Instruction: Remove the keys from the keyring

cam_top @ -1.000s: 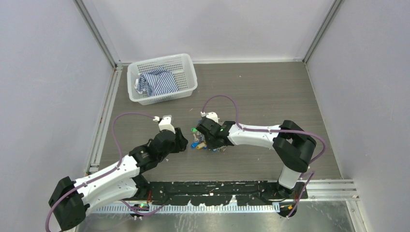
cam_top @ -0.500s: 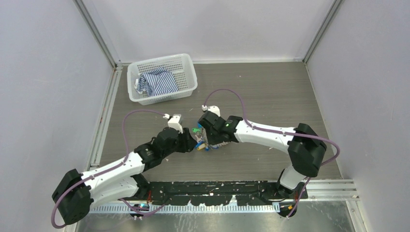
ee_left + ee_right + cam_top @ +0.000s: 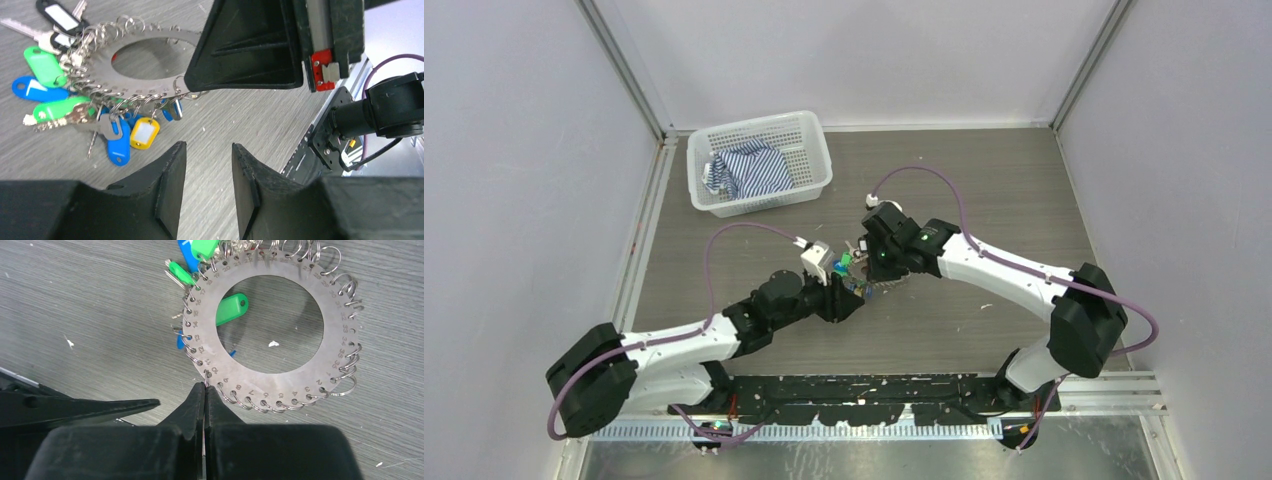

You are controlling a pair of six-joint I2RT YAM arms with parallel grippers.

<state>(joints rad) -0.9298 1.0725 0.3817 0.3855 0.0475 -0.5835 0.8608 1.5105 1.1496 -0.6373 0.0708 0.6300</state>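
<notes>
The keyring (image 3: pixel 280 372) is a flat, numbered metal ring fringed with small split rings. It is held just above the wooden table. My right gripper (image 3: pixel 205 386) is shut on one split ring at its near rim. The keys (image 3: pixel 75 117) hang in a bunch on the ring's far side, with green (image 3: pixel 45 65), blue (image 3: pixel 37 90) and yellow (image 3: pixel 145 132) tags. My left gripper (image 3: pixel 207 150) is open and holds nothing. It sits low over bare table just short of the tags. In the top view the left gripper (image 3: pixel 849 300) and right gripper (image 3: pixel 871 272) meet at the keys (image 3: pixel 856 272).
A white mesh basket (image 3: pixel 809 130) with a striped cloth (image 3: pixel 749 170) stands at the back left. The black mounting rail (image 3: pixel 874 390) runs along the near edge. Grey walls enclose the table on three sides. The right arm's purple cable (image 3: pixel 924 175) loops above its wrist.
The right gripper shut on the ring and carried it up and slightly back. The left arm stretched to the right after it, and its jaws narrowed a little.
</notes>
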